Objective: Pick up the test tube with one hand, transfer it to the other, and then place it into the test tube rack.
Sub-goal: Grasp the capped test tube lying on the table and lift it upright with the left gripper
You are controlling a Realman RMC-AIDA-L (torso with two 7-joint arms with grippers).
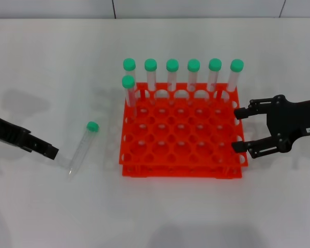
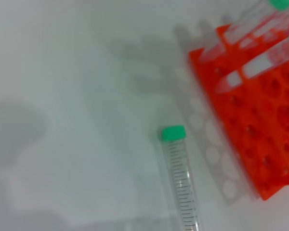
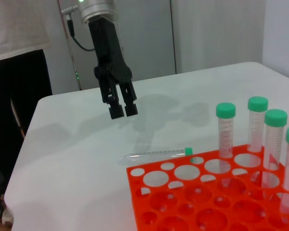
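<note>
Flat on table: clear green-capped test tube [image 1: 81, 150].

surface: white table [image 1: 51, 67] | on it: test tube rack [image 1: 183, 134]; test tube [image 1: 82, 147] lying flat, left of rack

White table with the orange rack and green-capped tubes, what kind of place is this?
Probably a lab bench set up for robot testing: a bright orange-red plastic test tube rack holding clear green-capped tubes, one more tube lying loose on a plain white table.
</note>
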